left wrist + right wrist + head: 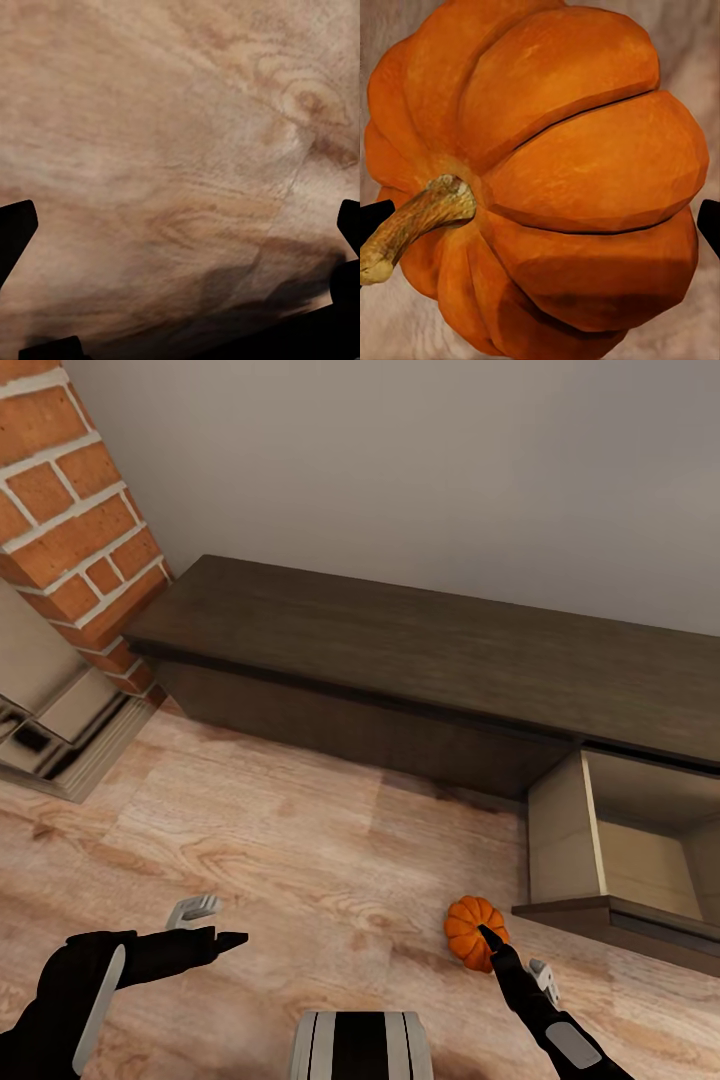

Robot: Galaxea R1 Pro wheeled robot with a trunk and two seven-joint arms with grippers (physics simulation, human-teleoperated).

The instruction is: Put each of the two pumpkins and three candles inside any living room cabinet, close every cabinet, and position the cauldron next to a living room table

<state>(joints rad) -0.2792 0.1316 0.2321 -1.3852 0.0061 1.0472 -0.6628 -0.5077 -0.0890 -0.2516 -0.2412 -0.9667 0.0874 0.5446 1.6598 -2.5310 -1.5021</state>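
The right end effector (487, 938) was open around a pumpkin (472, 930), over the wood floor (300, 840) at about five o'clock in the head view. In the right wrist view the pumpkin (547, 180) sat between the black fingertips (709, 225). Toward three o'clock, the cabinet (400, 660) had one drawer (620, 860) pulled out, pale inside. The left end effector (215, 923), at seven o'clock, was released above the floor (180, 150), fingers spread, gripping nothing.

Your right hand (492, 938) covers part of the pumpkin (471, 928) in the head view, so its grip is unclear. The cabinet (400, 650) and its open drawer (620, 860) run off the right edge.
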